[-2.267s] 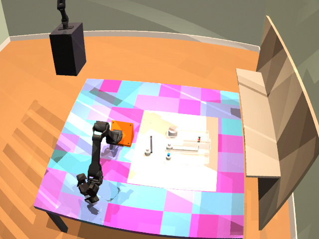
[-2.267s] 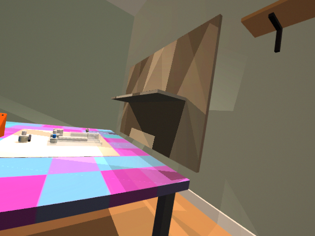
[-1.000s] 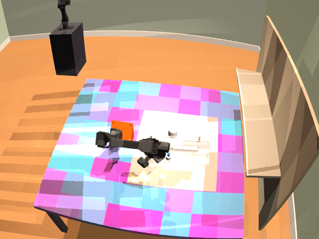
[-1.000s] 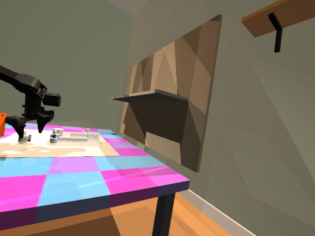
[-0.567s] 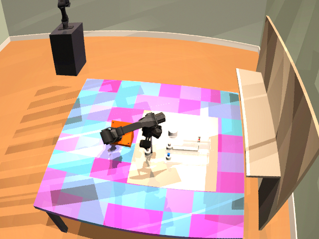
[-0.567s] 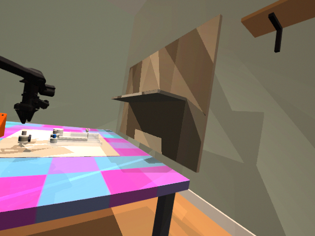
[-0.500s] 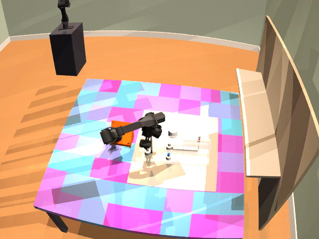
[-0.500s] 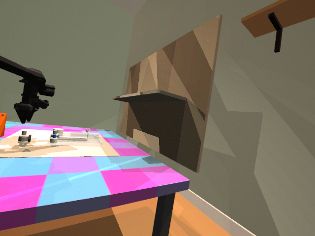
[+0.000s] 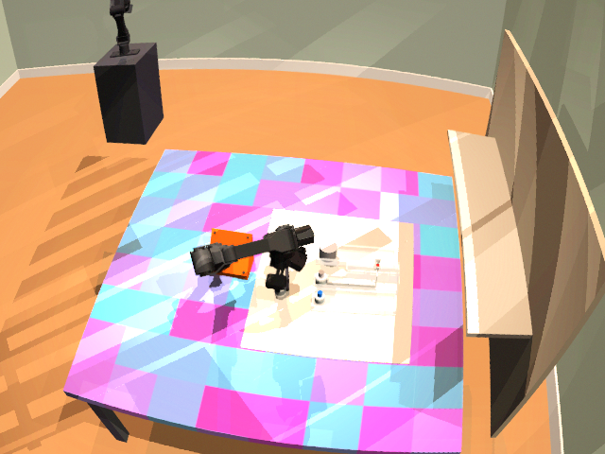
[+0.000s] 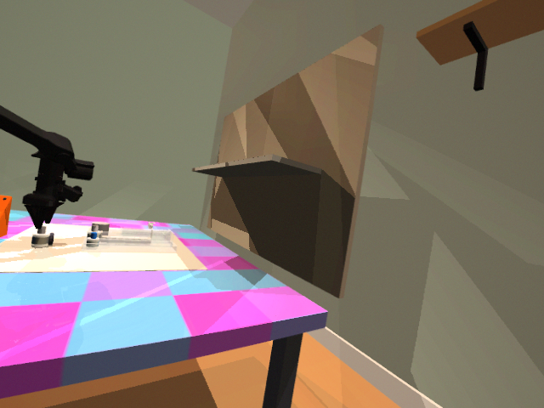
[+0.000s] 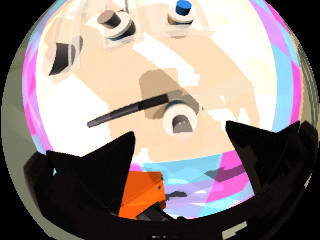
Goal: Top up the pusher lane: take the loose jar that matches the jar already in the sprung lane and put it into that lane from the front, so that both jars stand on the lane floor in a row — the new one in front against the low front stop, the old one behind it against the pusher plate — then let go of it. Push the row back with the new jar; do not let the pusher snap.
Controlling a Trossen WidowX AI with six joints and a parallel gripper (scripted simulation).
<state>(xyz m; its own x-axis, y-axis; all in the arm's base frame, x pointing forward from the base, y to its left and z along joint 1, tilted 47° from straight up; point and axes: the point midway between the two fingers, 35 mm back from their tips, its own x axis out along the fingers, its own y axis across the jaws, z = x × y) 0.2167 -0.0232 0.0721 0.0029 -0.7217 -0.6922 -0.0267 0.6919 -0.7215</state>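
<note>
The loose jar, pale with a grey-brown knob, stands upright on the white mat. My gripper is open and empty, pointing down just above it, one finger on each side in the wrist view. A jar with a similar grey-brown knob stands at the front of the clear middle lane. A jar with a blue knob stands in the lane beside it. The pusher plate is hard to make out.
A dark rod lies right beside the loose jar. A wider grey jar is by the far lane. A small post with a red mark rises toward the back. An orange plate is near the arm base.
</note>
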